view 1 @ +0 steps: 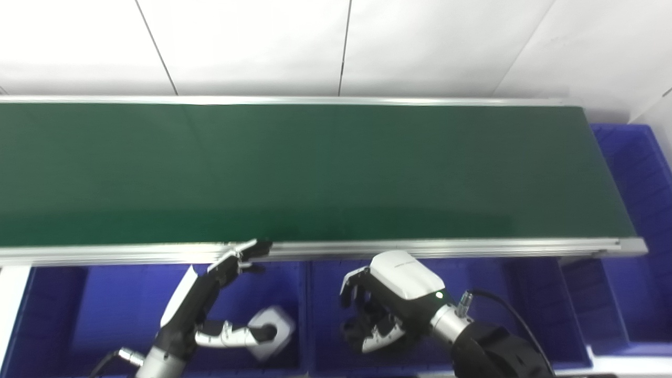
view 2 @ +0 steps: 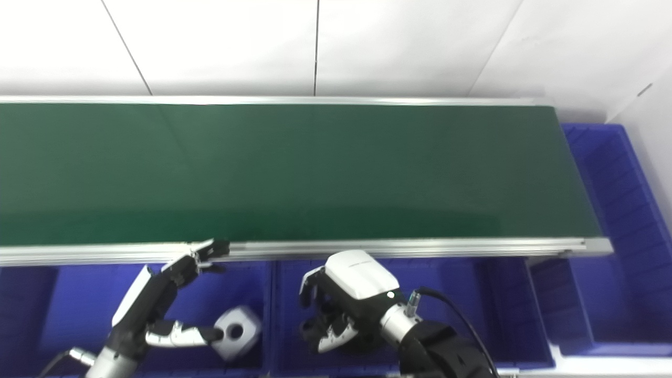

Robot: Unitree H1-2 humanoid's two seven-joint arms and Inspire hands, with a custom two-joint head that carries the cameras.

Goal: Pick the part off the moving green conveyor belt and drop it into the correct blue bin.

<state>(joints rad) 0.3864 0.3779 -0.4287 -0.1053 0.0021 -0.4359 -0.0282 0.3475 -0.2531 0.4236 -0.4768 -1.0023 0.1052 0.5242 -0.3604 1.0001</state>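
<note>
The green conveyor belt (view 1: pixel 315 168) runs across the view and carries no part. A white blocky part (view 1: pixel 273 328) with a round hole lies in the left blue bin (view 1: pixel 105 304) below the belt's near rail. My left hand (view 1: pixel 210 299) is open above that bin. Its fingers reach up to the rail and its thumb tip is at the part's hole. My right hand (view 1: pixel 394 299) hangs over the middle blue bin (view 1: pixel 488 294), fingers loosely curled downward around a dark part.
The belt's aluminium near rail (view 1: pixel 420 247) separates the belt from the bins. Another blue bin (view 1: pixel 640 210) stands past the belt's right end. A white wall stands behind the belt.
</note>
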